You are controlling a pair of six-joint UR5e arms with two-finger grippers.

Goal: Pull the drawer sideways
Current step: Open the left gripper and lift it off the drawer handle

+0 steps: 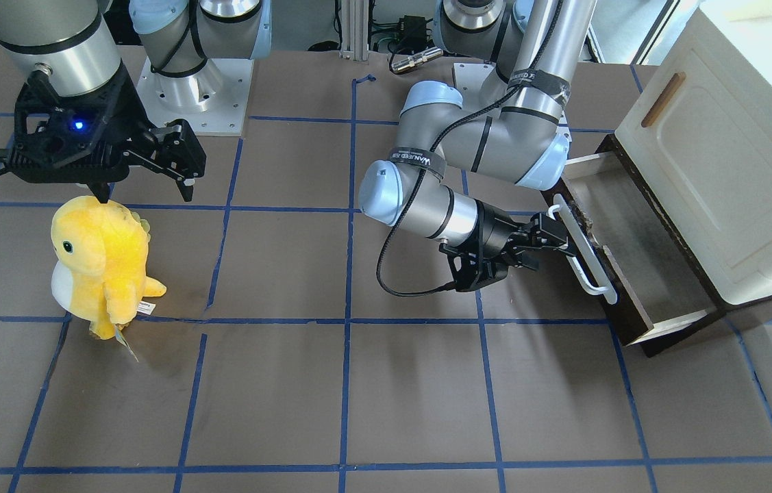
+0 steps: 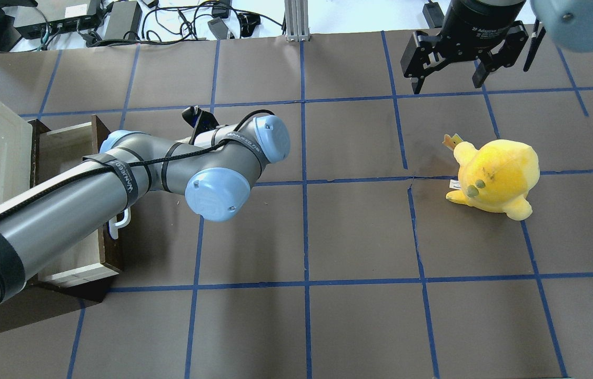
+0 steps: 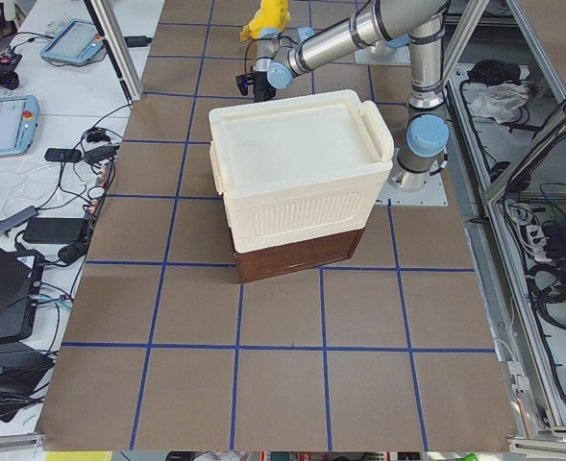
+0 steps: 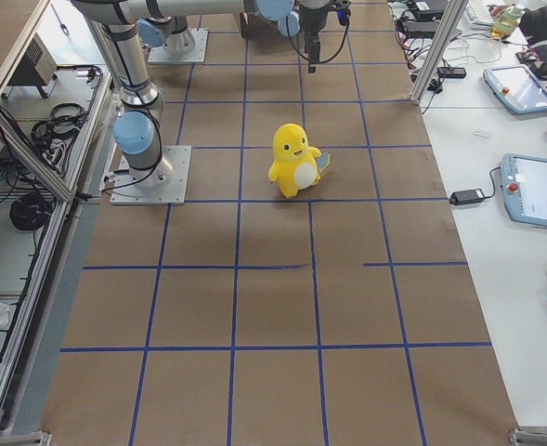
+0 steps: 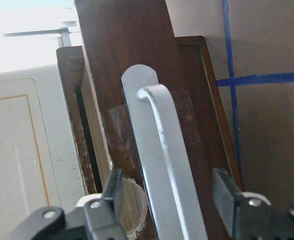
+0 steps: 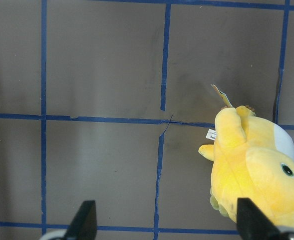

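The drawer (image 1: 636, 257), dark brown with pale sides, stands pulled partly out of the cream cabinet (image 1: 735, 157). Its long white bar handle (image 1: 586, 255) runs along the front. My left gripper (image 1: 553, 236) is open at the handle's far end. In the left wrist view the fingers (image 5: 112, 192) stand on either side of the white handle (image 5: 161, 145) with gaps, in front of the dark drawer front (image 5: 132, 65). My right gripper (image 1: 146, 192) is open and empty, hanging above the table by the plush toy; it also shows in the overhead view (image 2: 449, 84).
A yellow plush toy (image 1: 101, 263) stands on the brown gridded mat under my right gripper, and also shows in the overhead view (image 2: 496, 173). The cabinet door has a small wooden handle (image 1: 663, 99). My left arm (image 2: 117, 179) hides much of the drawer from overhead.
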